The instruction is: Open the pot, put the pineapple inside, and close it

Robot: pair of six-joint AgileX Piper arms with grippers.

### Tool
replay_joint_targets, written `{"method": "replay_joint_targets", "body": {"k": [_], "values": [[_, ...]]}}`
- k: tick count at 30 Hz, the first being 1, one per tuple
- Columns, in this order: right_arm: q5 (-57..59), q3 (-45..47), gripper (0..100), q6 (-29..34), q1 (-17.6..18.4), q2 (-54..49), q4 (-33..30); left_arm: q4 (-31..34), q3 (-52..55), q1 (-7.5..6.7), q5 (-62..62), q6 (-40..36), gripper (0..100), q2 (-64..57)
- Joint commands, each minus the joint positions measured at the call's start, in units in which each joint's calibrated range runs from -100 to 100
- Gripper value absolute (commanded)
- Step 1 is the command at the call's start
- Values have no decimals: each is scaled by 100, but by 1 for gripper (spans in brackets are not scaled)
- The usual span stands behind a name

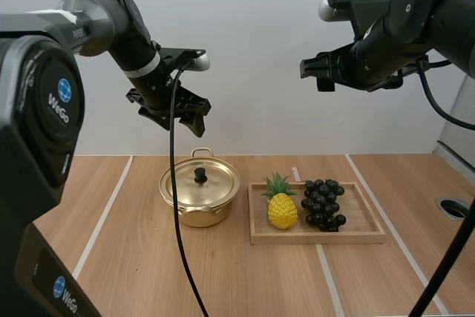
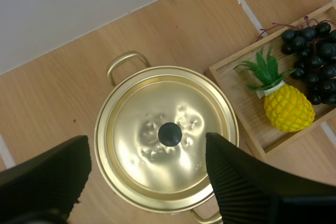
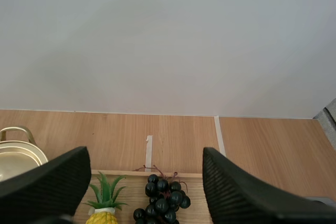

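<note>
A gold pot (image 1: 199,197) (image 2: 165,140) stands on the table with its lid on, a black knob (image 1: 200,175) (image 2: 170,134) at the lid's middle. Right of it a yellow pineapple (image 1: 281,206) (image 2: 286,106) (image 3: 104,203) with a green crown lies on a wooden tray (image 1: 365,231) (image 2: 239,85). My left gripper (image 1: 180,119) (image 2: 147,182) hangs open high above the pot, its fingers either side of the knob in the left wrist view. My right gripper (image 1: 310,70) (image 3: 144,192) is open, raised well above the tray with nothing between its fingers.
A bunch of dark grapes (image 1: 322,204) (image 2: 312,48) (image 3: 163,198) lies on the tray beside the pineapple. White tape lines (image 1: 104,217) cross the wooden table. A round hole (image 1: 453,208) sits at the table's far right edge.
</note>
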Motion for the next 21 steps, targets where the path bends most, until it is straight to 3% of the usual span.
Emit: {"method": "replay_joint_targets", "body": {"k": [1, 10, 21], "values": [[-104, 22, 100, -35, -19, -37, 0, -385, 30, 4, 0, 36, 100, 92], [-173, 22, 100, -35, -19, -37, -31, -411, 73, -131, 0, 370, 100, 509], [-507, 22, 100, -35, -19, -37, -31, 98, 323, -131, 0, 960, 100, 859]]}}
